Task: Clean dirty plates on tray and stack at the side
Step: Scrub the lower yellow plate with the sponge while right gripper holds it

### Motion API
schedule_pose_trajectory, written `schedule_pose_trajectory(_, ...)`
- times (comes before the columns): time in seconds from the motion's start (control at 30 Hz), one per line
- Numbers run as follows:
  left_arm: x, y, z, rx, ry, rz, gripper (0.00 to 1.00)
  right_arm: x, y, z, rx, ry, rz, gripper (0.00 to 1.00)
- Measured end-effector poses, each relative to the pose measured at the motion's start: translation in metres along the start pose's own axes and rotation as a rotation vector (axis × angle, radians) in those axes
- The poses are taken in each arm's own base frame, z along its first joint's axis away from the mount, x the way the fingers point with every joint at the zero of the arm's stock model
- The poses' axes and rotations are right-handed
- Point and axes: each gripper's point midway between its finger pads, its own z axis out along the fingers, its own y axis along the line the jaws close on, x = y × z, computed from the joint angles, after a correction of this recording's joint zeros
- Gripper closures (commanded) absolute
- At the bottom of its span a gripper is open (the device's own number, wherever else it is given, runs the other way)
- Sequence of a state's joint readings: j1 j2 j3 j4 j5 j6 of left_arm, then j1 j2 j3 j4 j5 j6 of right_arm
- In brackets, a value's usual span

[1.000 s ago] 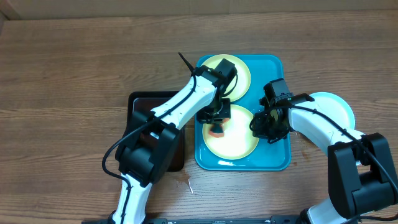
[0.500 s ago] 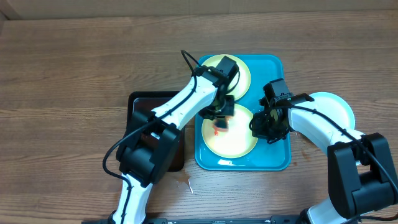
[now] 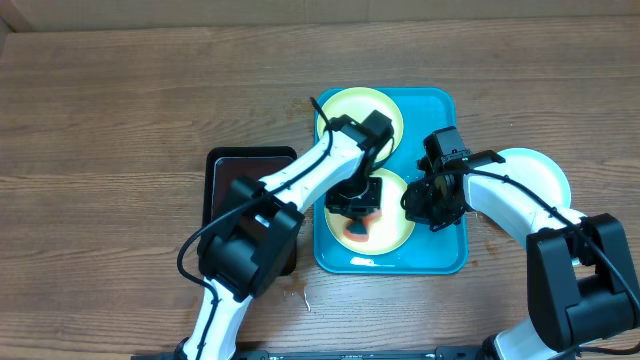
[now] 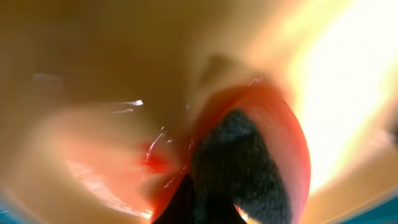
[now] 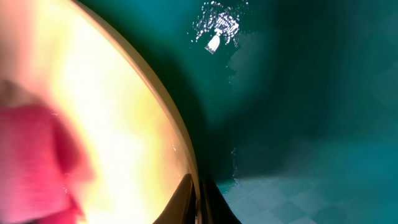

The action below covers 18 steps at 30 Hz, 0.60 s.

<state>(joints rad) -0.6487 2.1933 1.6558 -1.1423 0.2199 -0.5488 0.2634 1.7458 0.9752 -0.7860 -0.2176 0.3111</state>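
1. While the left gripper [image 3: 352, 203] hangs over the near plate [image 3: 392, 232], its jaws are closed on a red-orange sponge [image 3: 356, 228]. The sponge is pressed onto the plate surface, left of centre.
2. Left wrist view: heavily blurred. The sponge fills the middle, with a dark rough patch on it and pale yellow plate all round. A small red mark [image 4: 154, 163] sits on the plate just left of the sponge.
3. The right gripper [image 3: 428, 205] is at the right edge of the near plate. Right wrist view: the rim runs down between the jaws at the frame bottom. The jaws are almost closed, pinching the rim.
4. The tray [image 3: 440, 255] is turquoise and lies on the wooden table [image 3: 120, 120] between the two arms. Wet glints show on its floor beside the plate.
5. The near plate and far plate [image 3: 345, 108], both pale yellow-green, lie inside the tray, one behind the other. Whether the rims touch I cannot tell; the left arm covers the spot.
6. The blue-white plate [image 3: 540, 172] lies on the table just right of the tray, partly under the right arm.
7. A dark tray [image 3: 225, 170] lies just left of the turquoise one, partly under the left arm.
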Motion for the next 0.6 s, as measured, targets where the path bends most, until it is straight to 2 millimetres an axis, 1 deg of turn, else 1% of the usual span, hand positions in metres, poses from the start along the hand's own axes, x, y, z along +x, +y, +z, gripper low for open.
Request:
schedule_pose_trajectory(0.13, -0.007, 0.023, -0.002, -0.106, -0.036, -0.023, 0.96, 0.000, 0.000, 0.000, -0.001, 0.000, 0.000, 0.96)
schedule_pose_trajectory(0.27, -0.014, 0.034, -0.005, -0.175, -0.083, -0.023, 0.96, 0.000, 0.000, 0.000, -0.003, 0.001, 0.000, 0.96)
schedule_pose_trajectory(0.37, -0.021, 0.035, -0.006, -0.188, -0.116, -0.018, 0.96, 0.000, 0.001, 0.000, -0.005, 0.001, 0.003, 0.96)
schedule_pose_trajectory(0.47, -0.031, 0.030, -0.007, -0.171, -0.158, 0.013, 0.96, 0.000, 0.000, 0.000, -0.002, 0.002, 0.008, 0.96)
schedule_pose_trajectory(0.6, -0.038, 0.026, -0.008, -0.154, -0.182, 0.039, 0.96, 0.000, -0.001, 0.000, 0.000, 0.002, 0.013, 0.96)
